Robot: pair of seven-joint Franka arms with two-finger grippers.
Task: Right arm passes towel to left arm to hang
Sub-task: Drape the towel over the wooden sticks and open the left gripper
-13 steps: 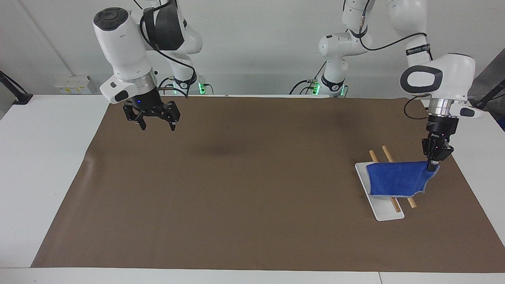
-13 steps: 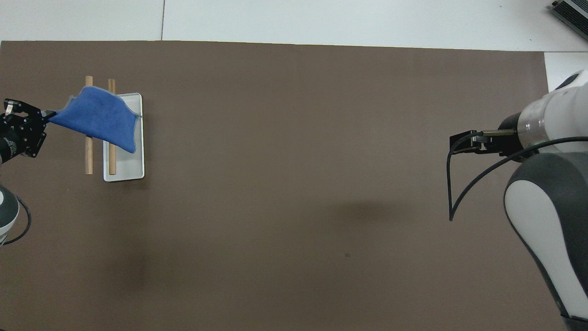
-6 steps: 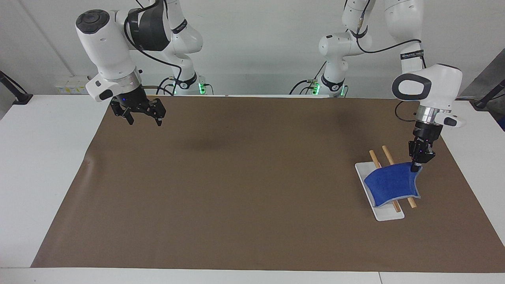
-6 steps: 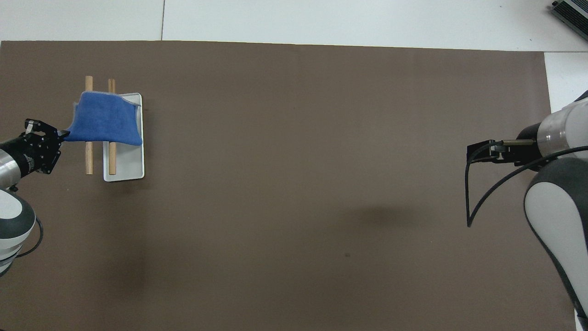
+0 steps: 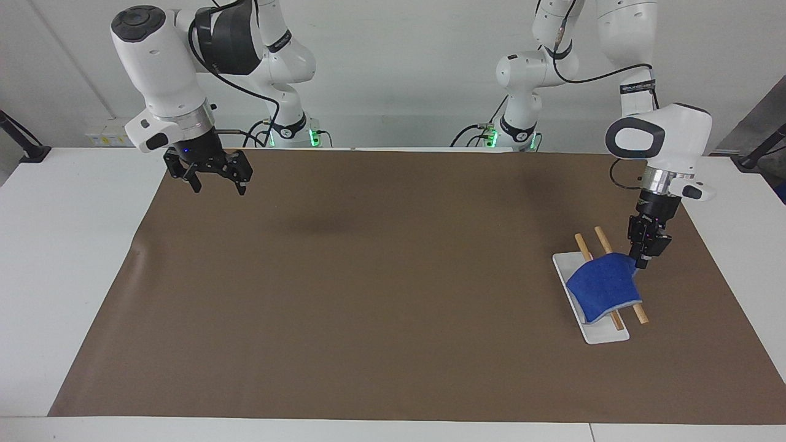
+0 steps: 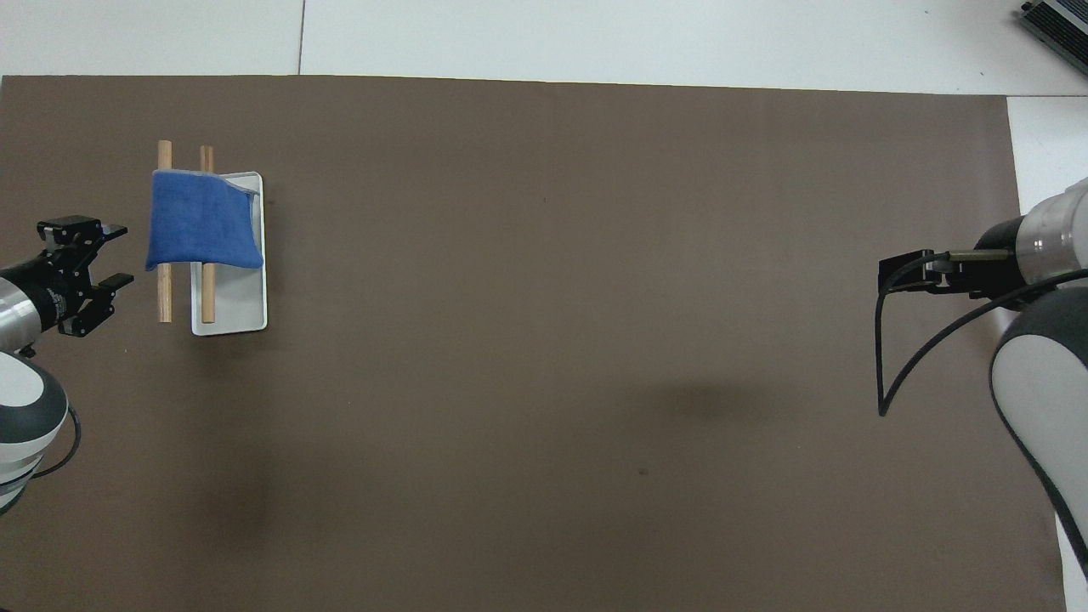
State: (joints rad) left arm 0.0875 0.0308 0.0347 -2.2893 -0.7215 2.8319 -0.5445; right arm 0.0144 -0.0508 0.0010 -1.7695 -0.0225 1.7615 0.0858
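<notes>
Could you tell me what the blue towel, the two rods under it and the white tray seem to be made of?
Towel: soft matte cloth; it sags over the rods.
Rods: probably bare wood; tan, matte.
Tray: smooth white, plastic or enamelled metal; cannot tell which.

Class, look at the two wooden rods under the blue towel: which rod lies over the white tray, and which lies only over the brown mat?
The rod farther from the left gripper lies over the white tray. The other rod lies beside the tray, over the brown mat alone. The towel drapes both.

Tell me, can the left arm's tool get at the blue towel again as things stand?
Probably yes: the left tool, open, is right beside the towel draped over the wooden rods, with nothing between.
</notes>
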